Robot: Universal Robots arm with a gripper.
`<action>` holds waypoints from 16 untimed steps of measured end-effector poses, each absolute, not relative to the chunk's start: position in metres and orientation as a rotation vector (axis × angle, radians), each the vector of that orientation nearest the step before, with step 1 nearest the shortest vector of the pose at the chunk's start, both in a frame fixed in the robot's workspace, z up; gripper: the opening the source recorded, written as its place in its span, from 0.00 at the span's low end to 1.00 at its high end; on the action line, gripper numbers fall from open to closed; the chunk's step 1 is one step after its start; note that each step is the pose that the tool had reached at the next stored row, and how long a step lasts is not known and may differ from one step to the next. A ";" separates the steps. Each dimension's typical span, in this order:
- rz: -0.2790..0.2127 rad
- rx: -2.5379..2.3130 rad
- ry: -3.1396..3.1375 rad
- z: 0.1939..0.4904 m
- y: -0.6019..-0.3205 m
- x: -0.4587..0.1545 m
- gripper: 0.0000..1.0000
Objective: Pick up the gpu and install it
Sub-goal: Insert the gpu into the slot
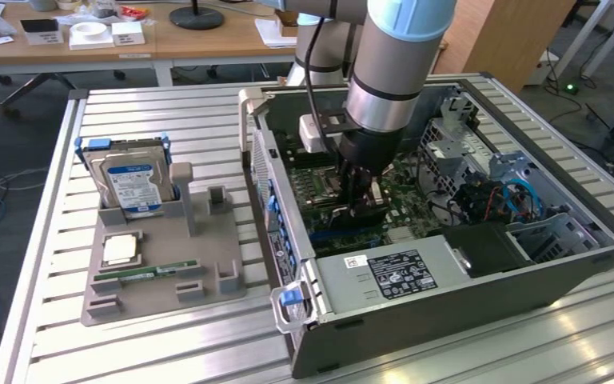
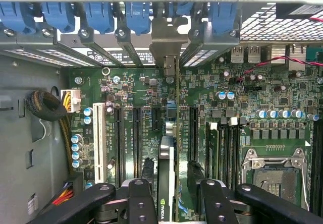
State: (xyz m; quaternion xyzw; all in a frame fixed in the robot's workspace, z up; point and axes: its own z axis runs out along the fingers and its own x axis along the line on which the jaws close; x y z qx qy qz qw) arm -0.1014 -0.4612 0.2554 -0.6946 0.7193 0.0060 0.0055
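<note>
The exterior view looks down on me from high up and well back, at a slant, taking in the slatted table (image 1: 563, 336), the grey parts tray (image 1: 163, 268) and the open computer case (image 1: 467, 296) that my arm (image 1: 398, 56) reaches into. My wrist view sits close inside that case, facing straight onto the motherboard (image 2: 252, 118). Both views share this board (image 1: 334, 188).

A silver hard drive (image 1: 132, 182) stands upright in a grey holder tray (image 1: 221, 294), near a green RAM stick (image 1: 141, 274). Beside them lies an open computer case (image 1: 520, 296) holding the motherboard (image 2: 262, 128).
</note>
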 end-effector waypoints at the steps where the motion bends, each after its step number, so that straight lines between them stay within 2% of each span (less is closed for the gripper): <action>1: 0.019 -2.175 2.252 0.255 -0.461 -0.101 0.40; 12: 0.019 -2.175 2.252 0.255 -0.460 -0.101 0.40; 13: 0.019 -2.175 2.252 0.255 -0.460 -0.101 0.39; 14: 0.019 -2.175 2.252 0.255 -0.460 -0.101 0.33; 15: 0.019 -2.175 2.252 0.255 -0.460 -0.101 0.33; 16: 0.019 -2.175 2.252 0.255 -0.460 -0.101 0.27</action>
